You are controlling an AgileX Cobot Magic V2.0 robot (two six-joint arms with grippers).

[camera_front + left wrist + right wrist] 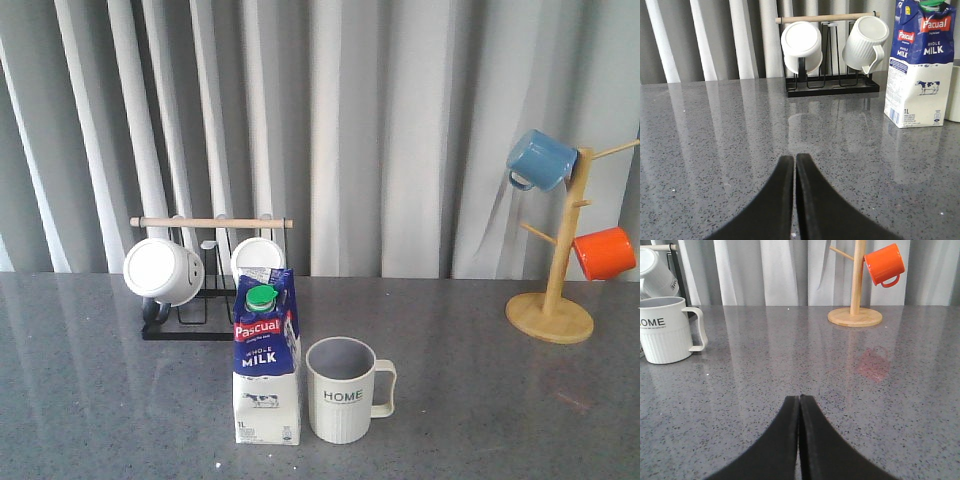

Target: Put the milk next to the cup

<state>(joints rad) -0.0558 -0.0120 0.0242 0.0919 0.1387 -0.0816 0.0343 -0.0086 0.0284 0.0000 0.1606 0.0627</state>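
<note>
The Pascual whole-milk carton [266, 360] is standing upright on the grey table [480, 400], just beside the ribbed HOME mug [342, 392], on its left. Both the left gripper [794, 165] and right gripper [799, 405] are resting with fingers pressed together, holding nothing.

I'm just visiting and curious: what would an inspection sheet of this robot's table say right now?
Surface: grey speckled table, glossy, no spills seen.
Job's things: milk carton upright, close beside the HOME cup, on its side away from the handle.
Clutter: black rack holding two white mugs; wooden mug tree with blue mug and orange mug.
End effectors: left end effector shut, empty; right end effector shut, empty.
Cables: nothing seen.
Surroundings: pale curtain behind.
</note>
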